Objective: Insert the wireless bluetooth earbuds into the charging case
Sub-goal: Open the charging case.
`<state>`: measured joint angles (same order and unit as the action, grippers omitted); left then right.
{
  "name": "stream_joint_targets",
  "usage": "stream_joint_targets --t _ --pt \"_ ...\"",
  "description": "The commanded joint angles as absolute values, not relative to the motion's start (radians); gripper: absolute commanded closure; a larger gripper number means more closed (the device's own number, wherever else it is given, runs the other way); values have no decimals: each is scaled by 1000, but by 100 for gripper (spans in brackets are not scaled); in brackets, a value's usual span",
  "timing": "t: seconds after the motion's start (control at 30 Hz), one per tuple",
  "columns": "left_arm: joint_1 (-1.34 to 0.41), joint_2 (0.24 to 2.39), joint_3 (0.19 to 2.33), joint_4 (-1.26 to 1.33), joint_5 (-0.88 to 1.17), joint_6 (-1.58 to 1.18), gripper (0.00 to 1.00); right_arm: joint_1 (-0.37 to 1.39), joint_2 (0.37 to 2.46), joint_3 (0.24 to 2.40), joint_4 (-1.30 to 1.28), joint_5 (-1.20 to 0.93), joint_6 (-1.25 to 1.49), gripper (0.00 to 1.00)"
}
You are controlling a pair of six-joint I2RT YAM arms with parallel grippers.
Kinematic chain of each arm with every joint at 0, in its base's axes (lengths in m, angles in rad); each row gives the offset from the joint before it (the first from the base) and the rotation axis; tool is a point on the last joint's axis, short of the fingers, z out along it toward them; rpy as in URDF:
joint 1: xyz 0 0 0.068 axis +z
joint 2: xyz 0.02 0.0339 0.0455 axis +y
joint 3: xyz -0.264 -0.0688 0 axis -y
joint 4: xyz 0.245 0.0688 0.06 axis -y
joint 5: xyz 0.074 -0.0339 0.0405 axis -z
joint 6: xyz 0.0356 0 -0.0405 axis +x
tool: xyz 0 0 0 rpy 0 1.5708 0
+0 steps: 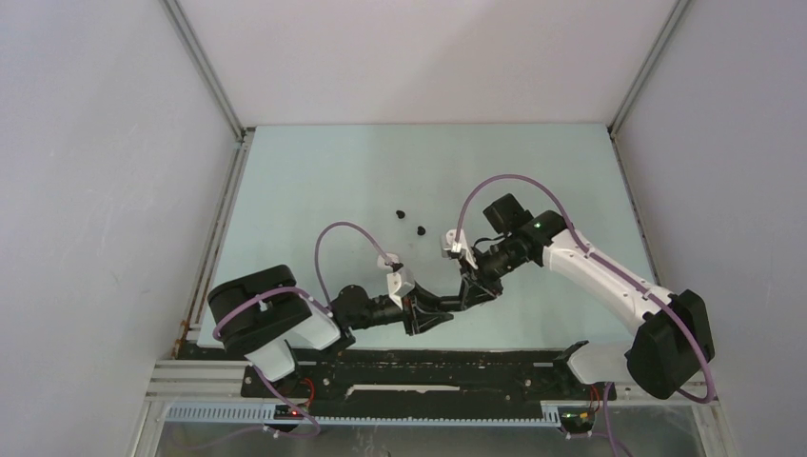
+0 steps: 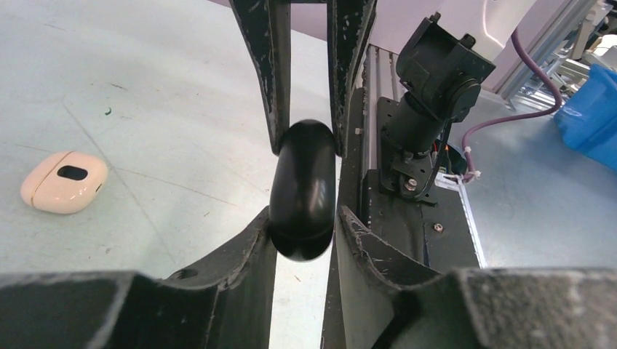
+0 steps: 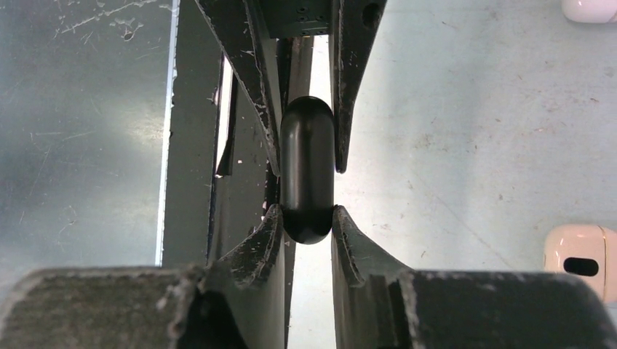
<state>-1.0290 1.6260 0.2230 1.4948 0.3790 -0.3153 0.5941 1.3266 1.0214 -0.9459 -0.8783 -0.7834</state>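
A glossy black charging case (image 2: 304,182), closed, is held off the table by my right gripper; it also shows in the right wrist view (image 3: 306,167). My left gripper (image 2: 304,218) is open around one end of it and my right gripper (image 3: 305,218) is shut on the other end. In the top view the left gripper (image 1: 433,319) and right gripper (image 1: 473,288) meet tip to tip near the table's front middle. Two black earbuds (image 1: 401,213) (image 1: 421,229) lie loose on the table behind the grippers. No pale earbuds show.
A cream case (image 2: 64,182) with a dark oval lies on the table beside the grippers; it also shows in the right wrist view (image 3: 582,258). Another white case (image 3: 589,9) lies farther off. The black base rail (image 1: 428,367) runs along the near edge.
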Motion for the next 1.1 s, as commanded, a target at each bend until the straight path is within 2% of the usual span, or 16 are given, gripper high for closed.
stream_joint_targets --t 0.0,1.07 --pt "-1018 1614 205 1571 360 -326 60 569 1304 1023 -939 -890 -796 91" --pt "-962 1619 228 1594 480 -440 50 572 1320 1023 -937 -876 -793 90"
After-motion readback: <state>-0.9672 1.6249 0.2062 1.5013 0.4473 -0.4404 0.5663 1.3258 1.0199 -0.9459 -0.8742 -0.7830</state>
